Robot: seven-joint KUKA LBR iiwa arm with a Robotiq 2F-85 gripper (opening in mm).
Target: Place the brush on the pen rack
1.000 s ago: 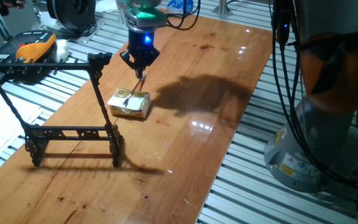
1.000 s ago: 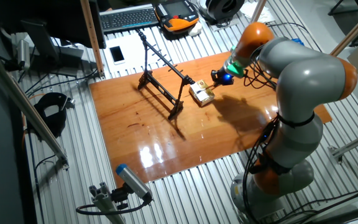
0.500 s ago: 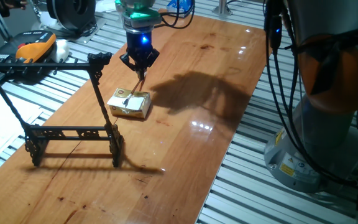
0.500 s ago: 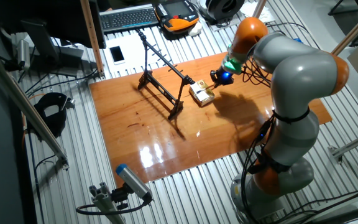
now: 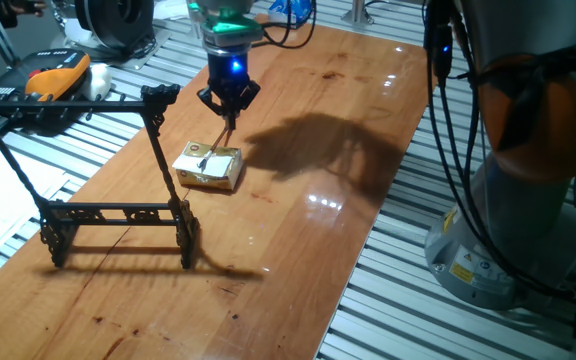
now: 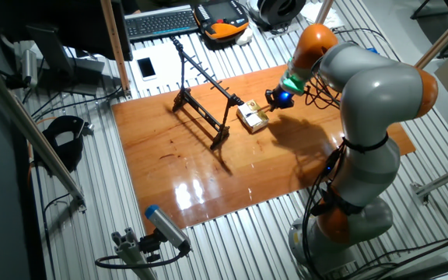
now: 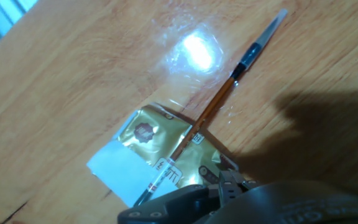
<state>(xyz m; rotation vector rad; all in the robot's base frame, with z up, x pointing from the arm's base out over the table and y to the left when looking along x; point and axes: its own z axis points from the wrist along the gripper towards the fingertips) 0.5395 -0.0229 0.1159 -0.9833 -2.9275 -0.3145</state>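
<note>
Claw point(image 5: 230, 103): closed and empty, above the brush point(image 5: 224, 135). The fixed views show the thin stick resting on the packet, not held by the jaws.

Brush position: it lies below the claw across the gold foil packet point(image 7: 145, 140), which lies flat on the wooden surface point(image 5: 298, 250). In the hand view the brown handle runs away from the claw, crosses the packet's corner, and ends in a dark ferrule and a light tip. You cannot tell from these views whether the tip touches the packet or the surface.

Key relation: the pen rack point(image 5: 165, 160) stands beside the packet, on the side away from the robot's base. Its nearest slanted upright is just beside the packet, while its top crossbar runs off away from the claw. The brush's long axis is close to level, and the crossbar is roughly level. In my judgement, you must grip the brush and carry it up and across towards the rack, and its tilt may need changing on the way.

Room to move: there is bare surface behind the claw and on the robot's side. The tight spot is the near upright — its top sits close to the claw's height, so lift first to avoid clipping it. Beyond the rack, the surface's edge gives way to slatted metal.
</note>
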